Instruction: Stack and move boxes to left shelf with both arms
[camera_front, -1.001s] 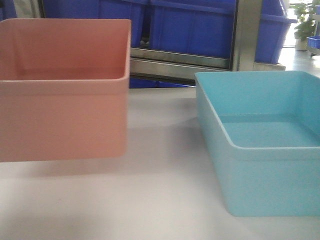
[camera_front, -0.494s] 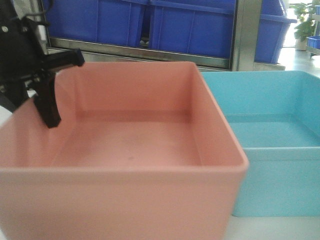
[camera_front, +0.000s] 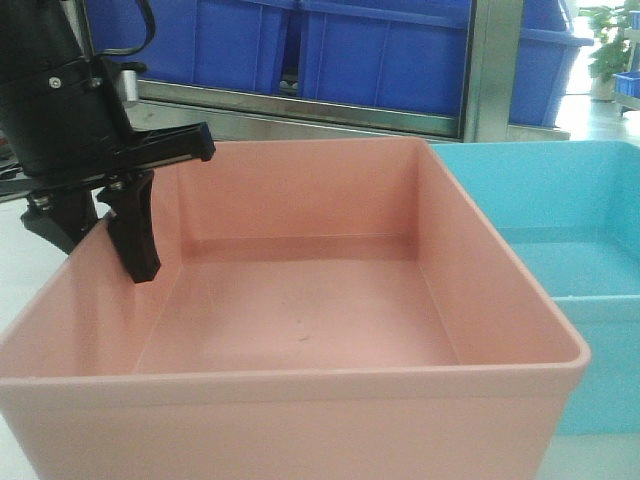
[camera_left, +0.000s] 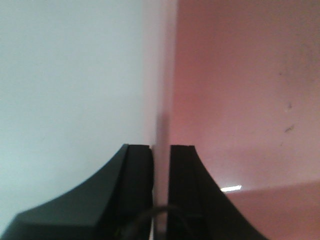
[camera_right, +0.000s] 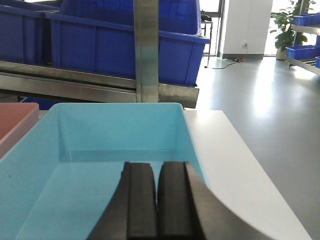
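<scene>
The salmon pink bin (camera_front: 300, 300) fills the front view, down on the white table. My left gripper (camera_front: 100, 235) is shut on its left wall, one finger (camera_front: 135, 240) inside and one outside. In the left wrist view the gripper (camera_left: 161, 160) pinches the thin wall, with the pink bin's inside (camera_left: 240, 100) to the right. The sky-blue bin (camera_front: 570, 230) stands on the table to the right, partly hidden behind the pink one. My right gripper (camera_right: 157, 172) is shut and empty over the blue bin's (camera_right: 115, 130) inside, near its right wall.
A stainless steel rack bar (camera_front: 330, 112) and upright post (camera_front: 492, 70) stand behind the table, with dark blue ribbed crates (camera_front: 380, 50) on the rack. No roller rails show. The white table (camera_right: 235, 160) ends just right of the blue bin, with grey floor (camera_right: 270, 100) beyond.
The pink bin has moved right and toward the camera, and now covers the blue bin's left part. My left arm has come into the front view with it.
</scene>
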